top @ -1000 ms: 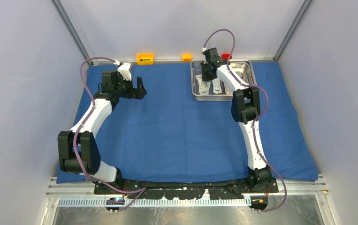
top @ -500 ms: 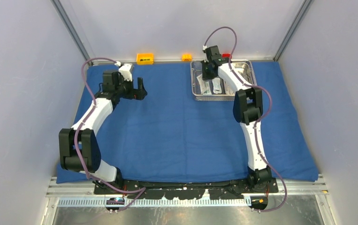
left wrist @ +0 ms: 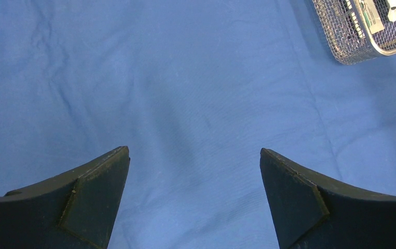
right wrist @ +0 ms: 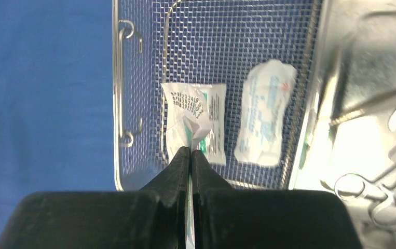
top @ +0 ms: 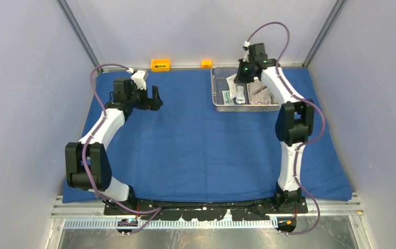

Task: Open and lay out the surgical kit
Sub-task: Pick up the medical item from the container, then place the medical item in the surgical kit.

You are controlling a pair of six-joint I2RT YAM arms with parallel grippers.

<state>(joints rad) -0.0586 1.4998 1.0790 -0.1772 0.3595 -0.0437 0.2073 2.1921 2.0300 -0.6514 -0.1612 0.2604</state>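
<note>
The blue cloth wrap lies spread flat over the table. At its far right stands the steel mesh tray, with the smaller steel pan in its right half. My right gripper hangs above the tray, shut on a white-green packet that dangles from its tips. Two more packets lie on the mesh. Scissors and forceps handles show in the pan. My left gripper hovers open over bare cloth at the far left, left of the tray.
An orange block and a small yellow block sit on the ledge behind the cloth. Grey walls close in both sides and the back. The cloth's right edge droops slightly towards the wall.
My right gripper has closed on the packet, risen and swung right over the tray, lifting the packet off the mesh. The left arm has stayed still.
</note>
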